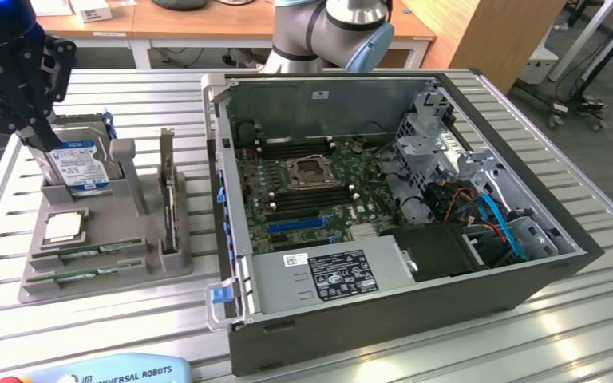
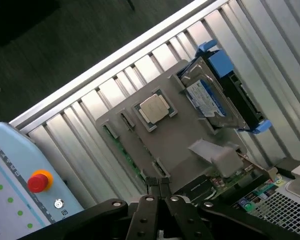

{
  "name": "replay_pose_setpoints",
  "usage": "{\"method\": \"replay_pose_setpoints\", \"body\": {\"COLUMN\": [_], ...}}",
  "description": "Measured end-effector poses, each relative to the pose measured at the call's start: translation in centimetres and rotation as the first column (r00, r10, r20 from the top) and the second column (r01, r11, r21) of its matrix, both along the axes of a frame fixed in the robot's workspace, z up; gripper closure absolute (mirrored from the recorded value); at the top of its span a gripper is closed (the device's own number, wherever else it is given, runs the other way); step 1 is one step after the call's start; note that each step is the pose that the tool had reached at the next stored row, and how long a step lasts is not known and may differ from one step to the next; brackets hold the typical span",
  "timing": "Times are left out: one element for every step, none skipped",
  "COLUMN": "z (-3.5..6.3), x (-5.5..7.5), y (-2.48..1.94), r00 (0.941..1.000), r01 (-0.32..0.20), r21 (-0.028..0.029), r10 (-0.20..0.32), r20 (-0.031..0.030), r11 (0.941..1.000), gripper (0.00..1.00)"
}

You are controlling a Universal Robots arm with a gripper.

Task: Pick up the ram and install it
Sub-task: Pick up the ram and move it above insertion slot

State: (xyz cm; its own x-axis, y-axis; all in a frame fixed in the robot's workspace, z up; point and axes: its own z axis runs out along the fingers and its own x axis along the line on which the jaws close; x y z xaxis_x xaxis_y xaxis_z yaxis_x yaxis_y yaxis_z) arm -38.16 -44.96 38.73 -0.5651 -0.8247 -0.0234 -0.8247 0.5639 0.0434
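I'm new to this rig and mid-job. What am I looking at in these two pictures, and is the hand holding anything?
One picture comes from a camera off to the side, the other from a camera on the arm's wrist. The machine is a single robot arm ending in a hand, shut and empty, above a grey holder. The holder carries a blue-labelled hard drive, a square processor chip and green RAM sticks, not yet picked up. Beside it on the slatted table stands an open computer case, its motherboard exposed.

Silver arm (image 1: 350,12) with pale-blue joint cap; black fingers (image 2: 153,189) with silver pins.
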Motion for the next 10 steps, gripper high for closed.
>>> {"method": "replay_pose_setpoints", "body": {"z": [0.0, 0.0, 0.0, 0.0, 0.0, 0.0, 0.0, 0.0, 0.0, -0.01], "x": [0.0, 0.0, 0.0, 0.0, 0.0, 0.0, 0.0, 0.0, 0.0, 0.0], "y": [0.0, 0.0, 0.0, 0.0, 0.0, 0.0, 0.0, 0.0, 0.0, 0.0], "r00": [0.9999, 0.9996, 0.9991, 0.9984, 0.9975, 0.9965, 0.9951, 0.9935, 0.9918, 0.9899], "r01": [-0.015, -0.029, -0.042, -0.056, -0.07, -0.084, -0.099, -0.114, -0.128, -0.142], "r21": [0.0, 0.0, 0.0, 0.0, 0.0, 0.0, 0.0, 0.0, 0.0, 0.0], "r10": [0.015, 0.029, 0.042, 0.056, 0.07, 0.084, 0.099, 0.114, 0.128, 0.142], "r20": [0.0, 0.0001, 0.0, 0.0, 0.0001, 0.0, 0.0, 0.0, 0.0, 0.0], "r11": [0.9999, 0.9996, 0.9991, 0.9984, 0.9975, 0.9965, 0.9951, 0.9935, 0.9918, 0.9899], "gripper": [0.9, 0.9, 0.9, 0.9, 0.9, 0.9, 0.9, 0.9, 0.9, 0.9]}}
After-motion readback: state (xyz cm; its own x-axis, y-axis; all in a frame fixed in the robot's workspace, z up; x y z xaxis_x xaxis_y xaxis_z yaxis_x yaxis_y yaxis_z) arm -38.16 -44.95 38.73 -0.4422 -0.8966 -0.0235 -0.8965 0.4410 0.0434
